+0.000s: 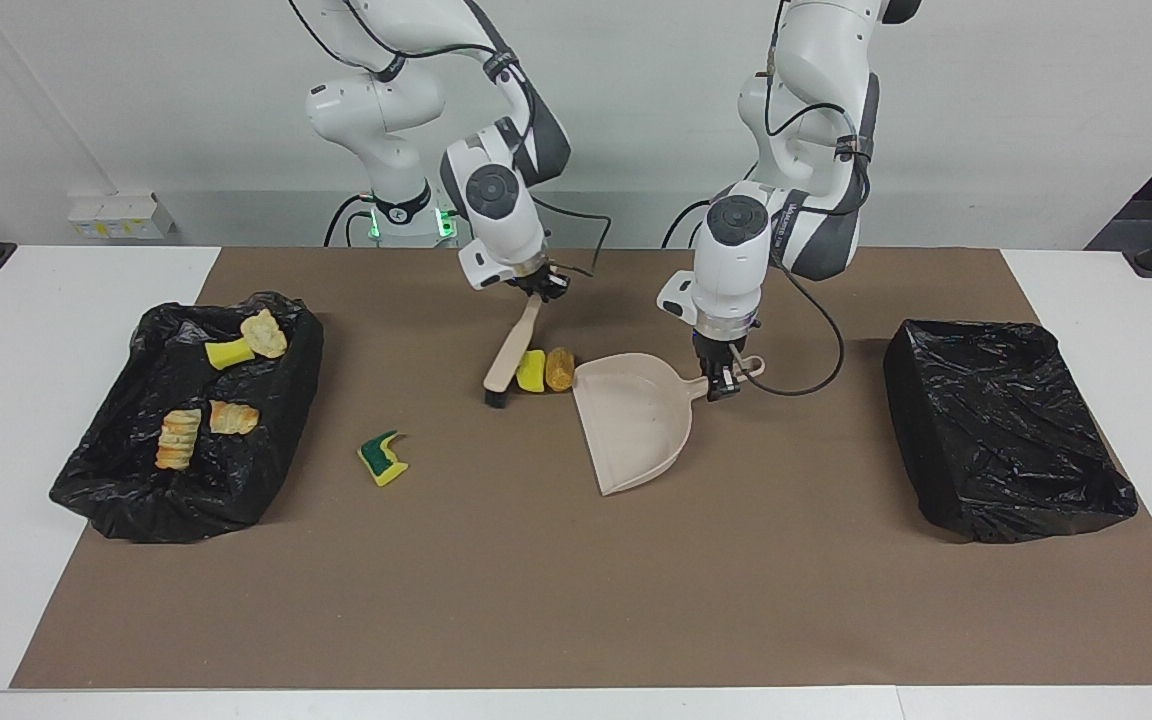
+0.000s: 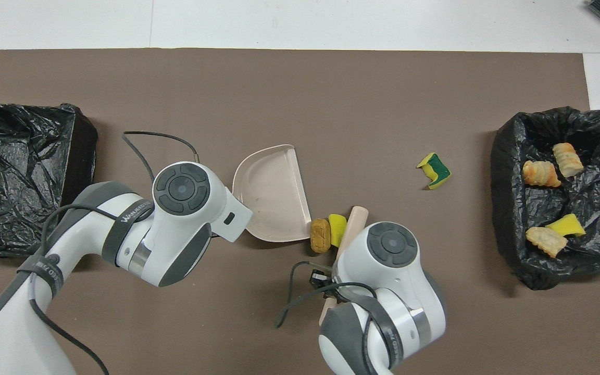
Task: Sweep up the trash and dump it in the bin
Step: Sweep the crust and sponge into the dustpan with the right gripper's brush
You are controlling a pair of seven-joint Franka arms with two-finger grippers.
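At dustpan (image 1: 636, 425) mouth, brush (image 1: 513, 356), yellow sponge (image 1: 532, 371), bread chunk (image 1: 560, 368).

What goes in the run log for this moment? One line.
right hand: holds brush against yellow sponge, brown chunk at dustpan lip | left hand: holds dustpan handle | green-yellow sponge: unswept

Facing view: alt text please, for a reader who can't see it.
The right claw holds a brush that pushes a yellow sponge and a brown chunk against the rim of the dustpan, held by the left claw. A green sponge lies beside the bin holding four scraps.
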